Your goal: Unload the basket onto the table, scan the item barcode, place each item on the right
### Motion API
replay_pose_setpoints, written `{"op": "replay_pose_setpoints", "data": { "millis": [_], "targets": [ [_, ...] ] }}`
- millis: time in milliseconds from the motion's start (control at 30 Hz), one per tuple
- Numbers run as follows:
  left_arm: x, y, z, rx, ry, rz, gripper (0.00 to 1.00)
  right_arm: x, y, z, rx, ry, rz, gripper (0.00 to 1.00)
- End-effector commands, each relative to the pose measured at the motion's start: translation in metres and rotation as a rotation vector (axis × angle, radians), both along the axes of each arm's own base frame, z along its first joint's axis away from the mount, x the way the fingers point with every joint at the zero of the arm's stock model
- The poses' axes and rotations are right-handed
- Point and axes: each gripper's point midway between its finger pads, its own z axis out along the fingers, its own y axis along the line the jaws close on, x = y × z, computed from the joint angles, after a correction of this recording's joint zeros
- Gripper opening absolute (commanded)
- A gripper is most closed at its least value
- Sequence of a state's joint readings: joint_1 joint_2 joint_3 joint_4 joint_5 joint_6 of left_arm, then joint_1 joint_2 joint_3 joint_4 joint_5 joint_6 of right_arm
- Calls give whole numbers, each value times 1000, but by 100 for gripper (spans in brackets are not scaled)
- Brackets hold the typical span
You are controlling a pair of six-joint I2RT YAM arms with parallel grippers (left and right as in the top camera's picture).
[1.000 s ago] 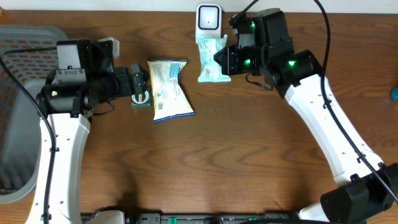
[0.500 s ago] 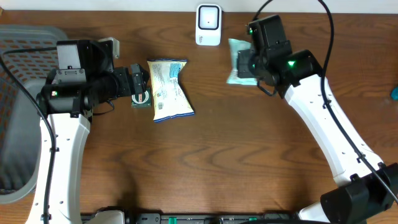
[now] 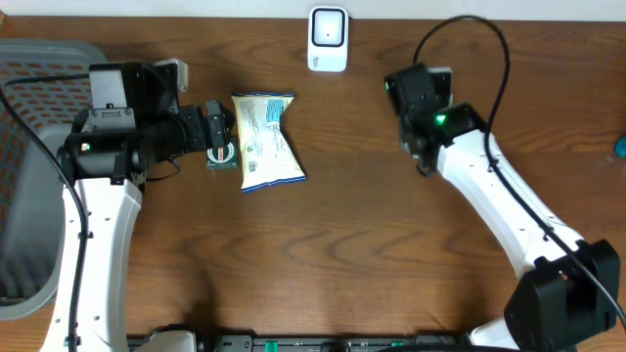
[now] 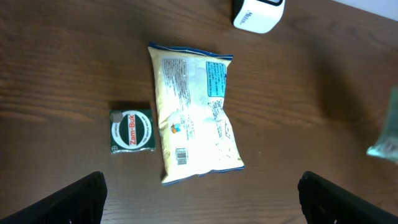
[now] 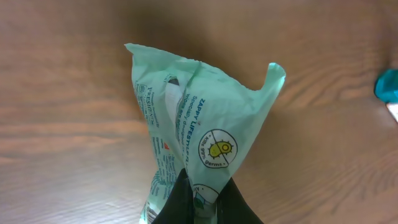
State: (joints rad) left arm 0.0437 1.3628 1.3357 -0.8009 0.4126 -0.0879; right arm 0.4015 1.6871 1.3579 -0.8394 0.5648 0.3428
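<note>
Between the closed fingers of the right claw (image 5: 205,196) sits the bottom edge of a pale green crinkled plastic packet (image 5: 199,118), pinched tight. Its printed body fans out away from the wrist above the bare brown wooden table (image 5: 68,124). No barcode shows on the face turned to the wrist camera.

From above, the packet is hidden under the wrist, which hangs to the right of the small white box-shaped scanner (image 3: 328,39) at the far edge and well apart from it. My reading is that the item is in hand but is not being presented to the scanner window at this moment. Whether a scan has registered cannot be told.

Two more items lie untouched near the left side, probably still to be handled: a yellow-and-white crimped snack bag (image 4: 193,118) with its barcode facing up, and just beside it a small green square Zam-Buk tin (image 4: 131,130).

The right arm rises from its base at the near right corner and stretches diagonally toward the table's far middle, wrist bent downward. The left claw (image 4: 208,202) is spread wide above the bag and tin, gripping nothing. Its arm is folded close beside a grey mesh basket (image 3: 29,147).
</note>
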Motion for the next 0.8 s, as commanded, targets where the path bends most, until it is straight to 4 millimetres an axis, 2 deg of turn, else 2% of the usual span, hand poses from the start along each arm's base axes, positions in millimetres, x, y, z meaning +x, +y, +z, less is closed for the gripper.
{"op": "replay_pose_setpoints", "data": {
  "millis": [0, 367, 767],
  "targets": [
    [1, 1, -1, 13, -3, -7, 98, -6, -14, -12, -72, 12, -18, 1],
    [1, 1, -1, 13, -3, -7, 98, -34, -26, -51, -126, 113, -17, 1],
    [1, 1, -1, 13, -3, -7, 98, -42, -29, -63, -145, 157, -13, 6]
  ]
}}
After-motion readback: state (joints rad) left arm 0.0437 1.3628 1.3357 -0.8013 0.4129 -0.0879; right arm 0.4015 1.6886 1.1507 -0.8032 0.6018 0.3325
